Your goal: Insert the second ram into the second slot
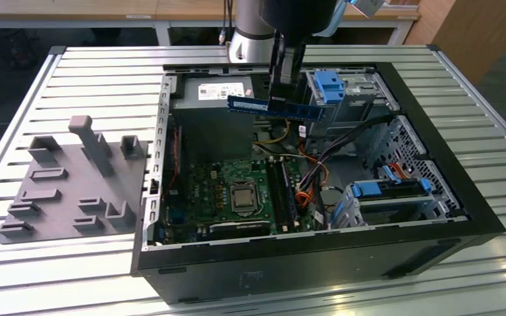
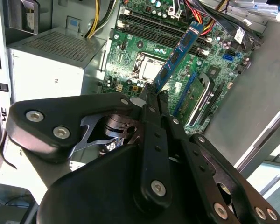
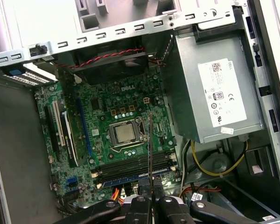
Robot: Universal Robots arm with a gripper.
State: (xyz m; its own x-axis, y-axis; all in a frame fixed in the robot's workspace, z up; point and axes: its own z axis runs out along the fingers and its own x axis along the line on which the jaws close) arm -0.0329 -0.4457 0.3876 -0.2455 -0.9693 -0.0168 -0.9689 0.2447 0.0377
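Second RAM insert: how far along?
Done: pickup; the gripper is shut on the second ram. In hand: the stick hangs in the air above the open case, over the motherboard. Left: seating it; it has not touched the memory slots yet.

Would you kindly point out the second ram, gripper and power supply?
second ram (image 2: 177, 55): second wrist view, middle of board.
gripper (image 3: 150, 186): first wrist view, between its fingertips.
power supply (image 3: 221, 93): first wrist view, white label.
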